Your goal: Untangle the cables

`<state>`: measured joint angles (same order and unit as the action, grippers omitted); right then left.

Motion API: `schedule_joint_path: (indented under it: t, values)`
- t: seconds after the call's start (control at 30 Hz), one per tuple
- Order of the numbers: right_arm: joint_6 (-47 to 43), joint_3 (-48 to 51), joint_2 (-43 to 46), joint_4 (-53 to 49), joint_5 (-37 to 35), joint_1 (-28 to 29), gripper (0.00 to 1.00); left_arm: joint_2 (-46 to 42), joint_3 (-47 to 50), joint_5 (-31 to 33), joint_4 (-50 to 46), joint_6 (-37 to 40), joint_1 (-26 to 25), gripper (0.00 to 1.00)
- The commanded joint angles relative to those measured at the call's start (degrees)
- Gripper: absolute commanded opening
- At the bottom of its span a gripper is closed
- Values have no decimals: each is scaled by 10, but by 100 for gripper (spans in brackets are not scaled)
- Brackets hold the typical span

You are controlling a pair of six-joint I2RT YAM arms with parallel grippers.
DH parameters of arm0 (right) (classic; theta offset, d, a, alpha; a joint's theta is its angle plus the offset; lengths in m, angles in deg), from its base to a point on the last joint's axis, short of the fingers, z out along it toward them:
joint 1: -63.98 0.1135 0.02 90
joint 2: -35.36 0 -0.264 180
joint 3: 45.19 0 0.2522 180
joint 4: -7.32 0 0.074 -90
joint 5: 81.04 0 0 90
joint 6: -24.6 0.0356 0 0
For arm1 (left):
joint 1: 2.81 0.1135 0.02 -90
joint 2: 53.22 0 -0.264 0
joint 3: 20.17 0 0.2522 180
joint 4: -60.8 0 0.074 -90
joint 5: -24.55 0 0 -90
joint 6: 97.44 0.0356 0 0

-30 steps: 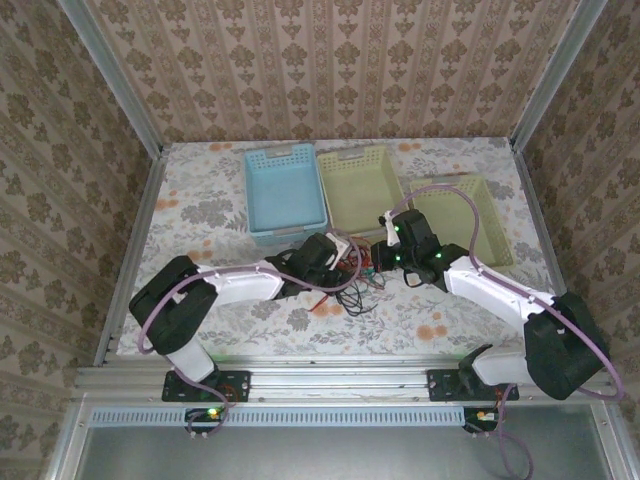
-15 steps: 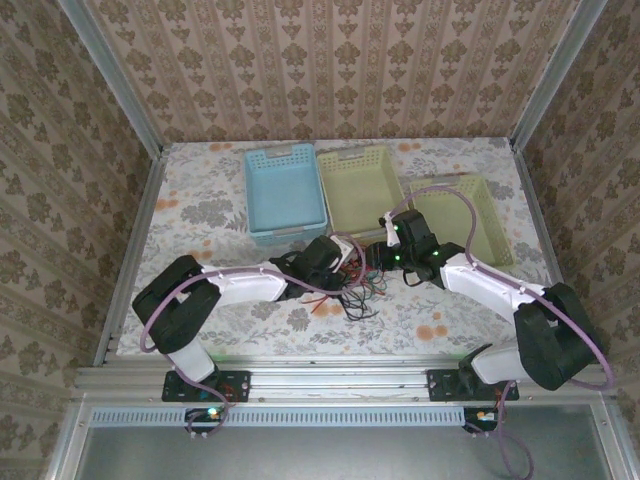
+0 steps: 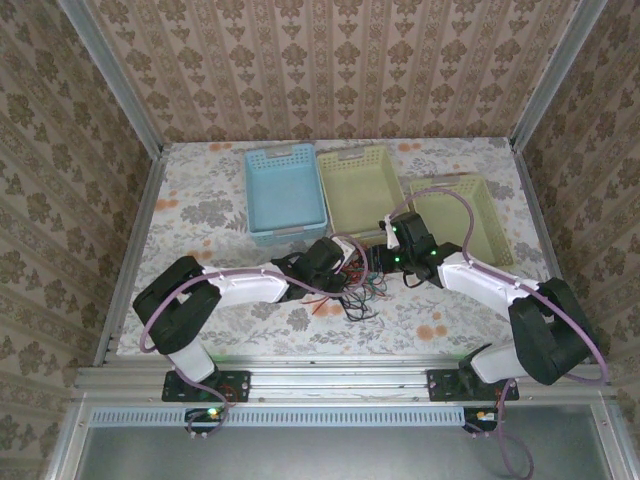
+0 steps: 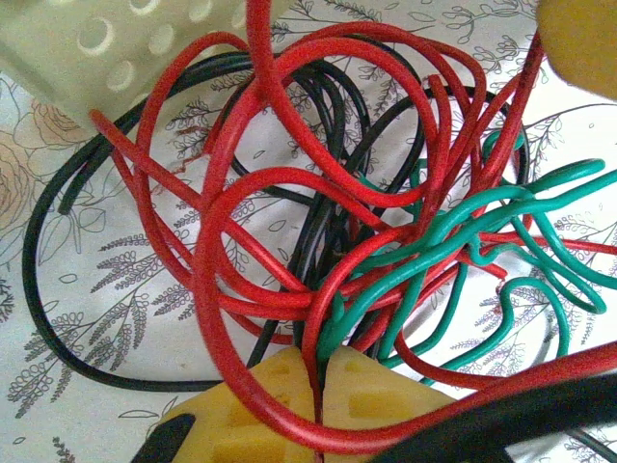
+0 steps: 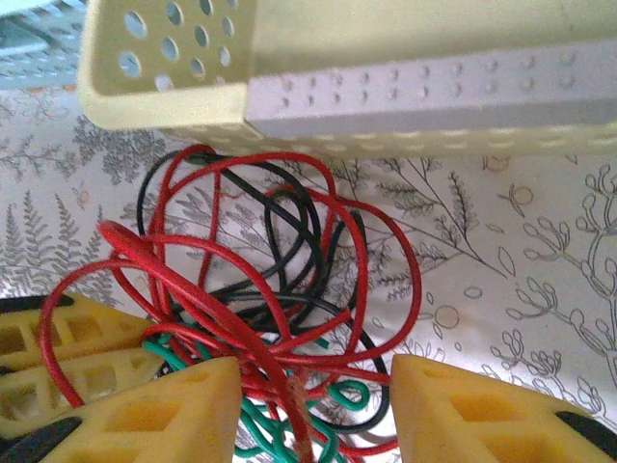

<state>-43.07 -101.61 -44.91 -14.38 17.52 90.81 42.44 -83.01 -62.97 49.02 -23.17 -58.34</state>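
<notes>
Left wrist cam: your left gripper (image 4: 318, 362) is clamped on a red cable (image 4: 204, 299) of the cables (image 4: 323, 183), knotted on the table (image 3: 200, 200) beside the middle yellow-green basket (image 3: 358, 190). The right gripper (image 5: 316, 371) gapes round the knot, gripping nothing. Prob. early pull-apart: next, R must pinch a diff. strand, then separate slowly. Blue basket (image 3: 285, 190), the middle one & right yellow-green basket (image 3: 480, 225): no cables in.
</notes>
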Motion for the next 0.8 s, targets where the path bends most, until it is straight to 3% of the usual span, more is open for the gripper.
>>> schedule_joint_path:
  t: [0.0, 0.1, 0.2, 0.27, 0.33, 0.43, 0.77]
  values:
    - [-4, 14, 2, -20, -1, -3, 44, 8, -9, 18, -15, 7, -3, 0]
    - [-7, 16, 18, -24, 6, -3, 32, 8, -8, 23, -16, 6, -5, 0]
    - [-6, 15, 27, -29, 0, -3, 12, 9, -8, 27, -19, 7, -5, 0]
    - [-2, 11, 36, -32, -9, -4, 4, 13, -10, 29, -22, 8, -6, 0]
    - [3, -2, 51, -46, -32, -4, 0, 16, -10, 29, -25, 8, -6, 16]
    - [1, -27, 91, -60, -72, -4, 0, 21, -7, 30, -27, 7, -6, 28]
    - [-48, -131, 207, -69, -242, -7, 0, 64, -2, 45, -25, 1, -6, 29]
